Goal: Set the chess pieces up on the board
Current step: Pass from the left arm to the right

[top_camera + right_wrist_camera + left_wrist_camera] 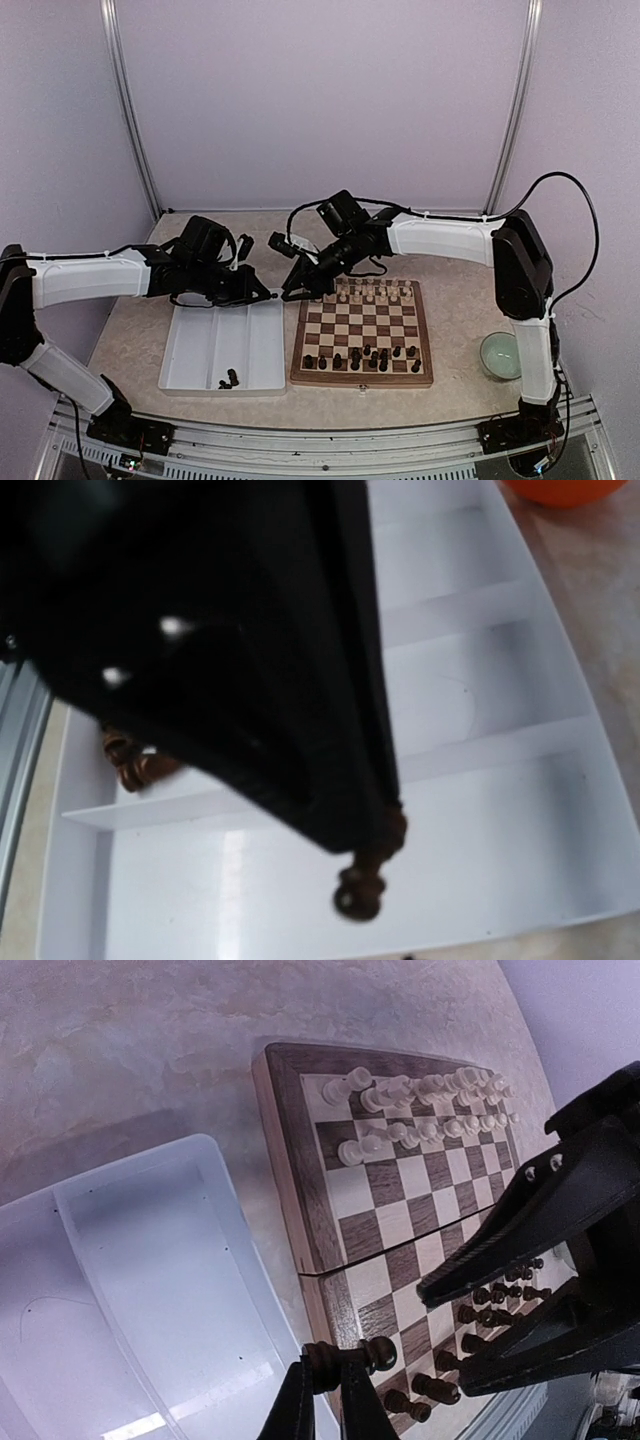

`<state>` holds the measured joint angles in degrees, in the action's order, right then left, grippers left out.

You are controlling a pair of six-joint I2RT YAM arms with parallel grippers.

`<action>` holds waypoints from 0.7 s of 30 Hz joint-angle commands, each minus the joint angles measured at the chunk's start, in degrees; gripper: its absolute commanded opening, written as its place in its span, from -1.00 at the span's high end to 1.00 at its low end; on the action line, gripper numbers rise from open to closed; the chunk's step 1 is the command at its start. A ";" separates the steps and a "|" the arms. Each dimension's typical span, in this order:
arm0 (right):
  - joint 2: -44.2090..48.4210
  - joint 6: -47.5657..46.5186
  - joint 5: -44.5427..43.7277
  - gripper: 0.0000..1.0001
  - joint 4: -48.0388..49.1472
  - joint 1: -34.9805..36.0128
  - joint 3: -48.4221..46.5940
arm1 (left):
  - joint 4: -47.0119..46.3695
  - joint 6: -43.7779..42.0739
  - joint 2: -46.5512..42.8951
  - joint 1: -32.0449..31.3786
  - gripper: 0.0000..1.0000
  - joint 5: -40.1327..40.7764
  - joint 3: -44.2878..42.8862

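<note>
The left gripper [325, 1385] has its fingers pressed together on one dark chess piece [350, 1354]. They pinch it across the narrow stem, so it lies sideways between the tips, with its base jutting out to one side of them and its round head to the other. Just beyond that head the right gripper [443, 1340] stands with its fingers apart and nothing between them, the tips near the piece but not touching it. Below the left fingers lie the white tray [150, 1290] and the frame of the board [285, 1140]. Past the right fingers stand the other dark chess pieces [480, 1310]. The held piece looks like turned wood: light, rigid, smooth and rounded, so it would probably twist or slip out of a shallow pinch. The safest hold for a second pair of fingers is likely square across the stem just under the head, closed gently.
</note>
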<state>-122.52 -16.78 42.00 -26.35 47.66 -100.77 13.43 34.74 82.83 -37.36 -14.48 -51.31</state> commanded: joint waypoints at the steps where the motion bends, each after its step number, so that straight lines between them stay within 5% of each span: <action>1: -1.18 1.30 0.73 0.32 -0.91 0.77 -1.88 | -2.86 0.68 -0.36 -0.90 0.83 -2.30 0.16; 21: -1.35 1.93 1.08 0.51 -0.56 1.12 -1.38 | -6.50 2.25 0.90 -1.83 0.83 -5.36 0.24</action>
<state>-123.33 -15.33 42.57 -26.76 48.01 -102.21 8.99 36.62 83.26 -38.98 -18.85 -51.31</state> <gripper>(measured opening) 0.256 0.086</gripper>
